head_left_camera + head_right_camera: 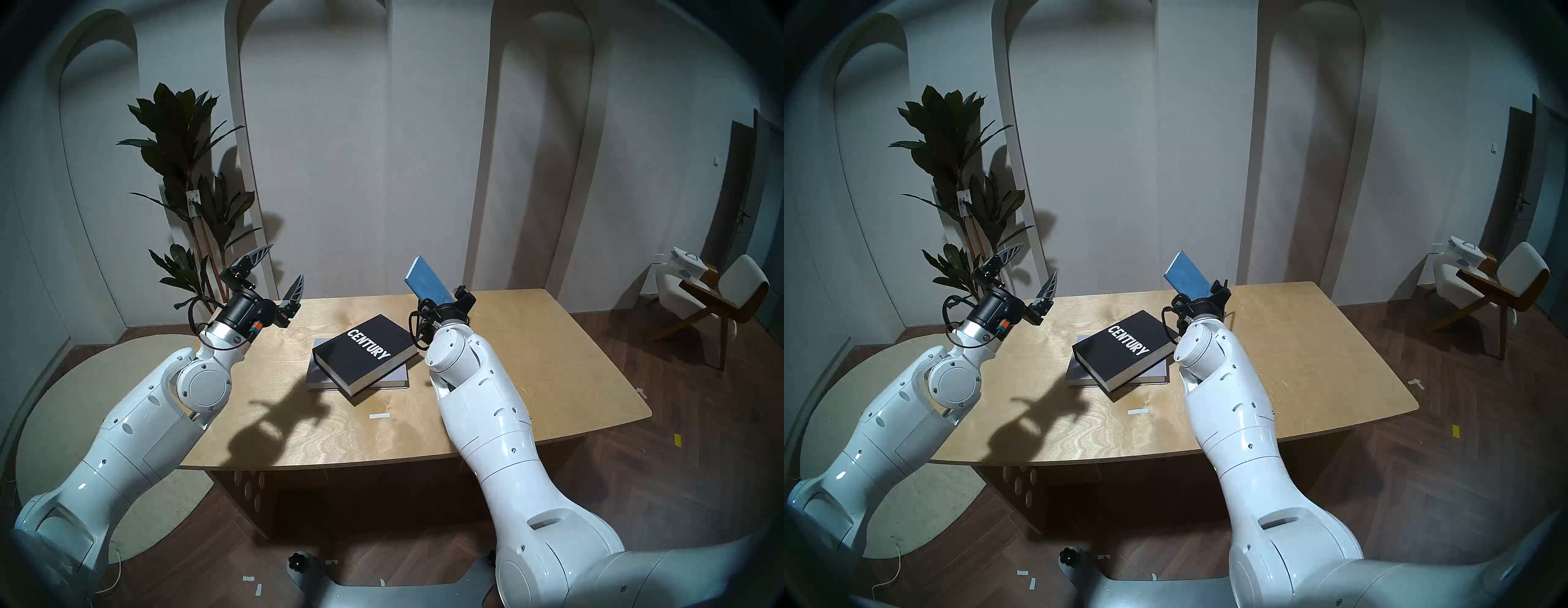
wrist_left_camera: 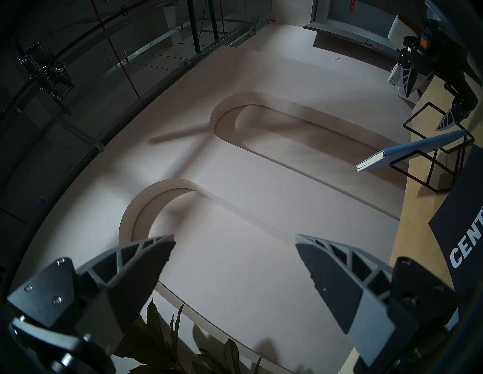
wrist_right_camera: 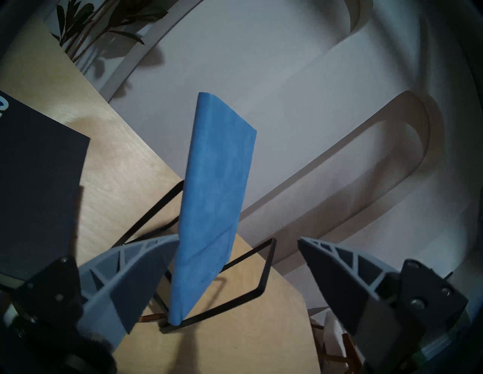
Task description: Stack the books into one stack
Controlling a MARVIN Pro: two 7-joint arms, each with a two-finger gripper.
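Note:
At the middle of the table [image 1: 530,361] a thick black book [image 1: 367,352] lettered "CENTURY" lies askew on a large pale grey-lavender book [image 1: 316,375]. A blue notebook [image 1: 426,280] leans upright in a black wire rack [image 3: 266,263] at the table's back edge. My right gripper [image 3: 237,237] is open around the notebook's lower part, which stands close against the left finger in the right wrist view. Whether that finger touches it I cannot tell. My left gripper [image 1: 287,263] is open and empty, raised above the table's back left corner.
A tall potted plant [image 1: 191,170] stands behind the table's left corner, close to my left gripper. A small white strip [image 1: 379,415] lies on the table in front of the books. A chair [image 1: 721,297] stands off to the right on the floor.

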